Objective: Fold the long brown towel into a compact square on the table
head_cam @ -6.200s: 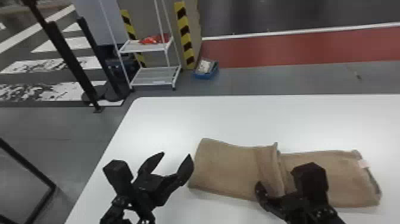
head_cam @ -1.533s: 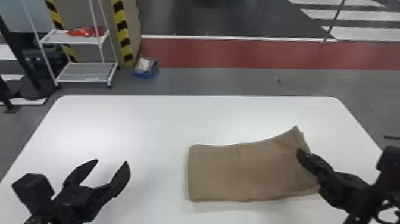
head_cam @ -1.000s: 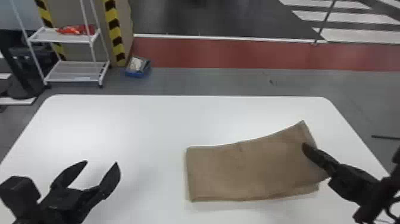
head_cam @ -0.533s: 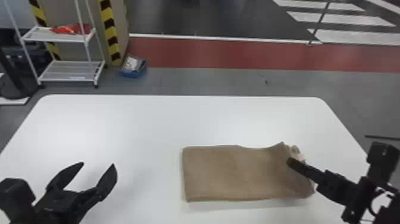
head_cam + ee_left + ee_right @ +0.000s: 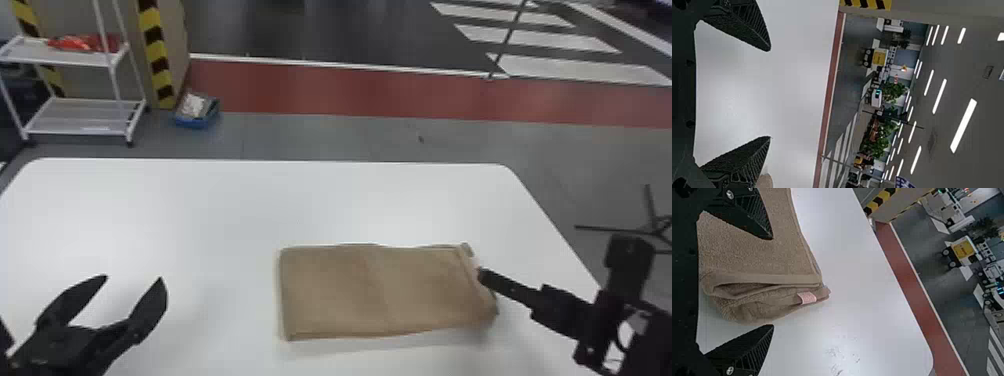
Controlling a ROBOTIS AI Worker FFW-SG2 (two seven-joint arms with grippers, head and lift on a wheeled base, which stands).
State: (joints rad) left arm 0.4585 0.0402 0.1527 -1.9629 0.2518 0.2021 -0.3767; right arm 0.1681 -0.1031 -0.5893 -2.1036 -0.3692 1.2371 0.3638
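Cloth this soft should be light and floppy: the brown towel (image 5: 360,290) lies folded in layers on the white table (image 5: 215,210), reaching from beside the right gripper (image 5: 772,283) toward the left gripper (image 5: 133,278), well apart from the latter. Both grippers have their fingers spread and grasp nothing; whether the right one's fingers touch the fabric, I cannot tell. Nothing here looks fragile, and the nap should give good grip, though a shallow pinch might lift one layer and leave the rest. Best hold is probably the stacked end between the right gripper's fingers, near the pale tag (image 5: 807,297), taking every layer. Beyond that gripper, the table's side edge runs under its arm, so outward pulling looks unwise. Inward, a broad stretch of tabletop spans from the towel to the left gripper, leaving room to carry the end over toward a square.
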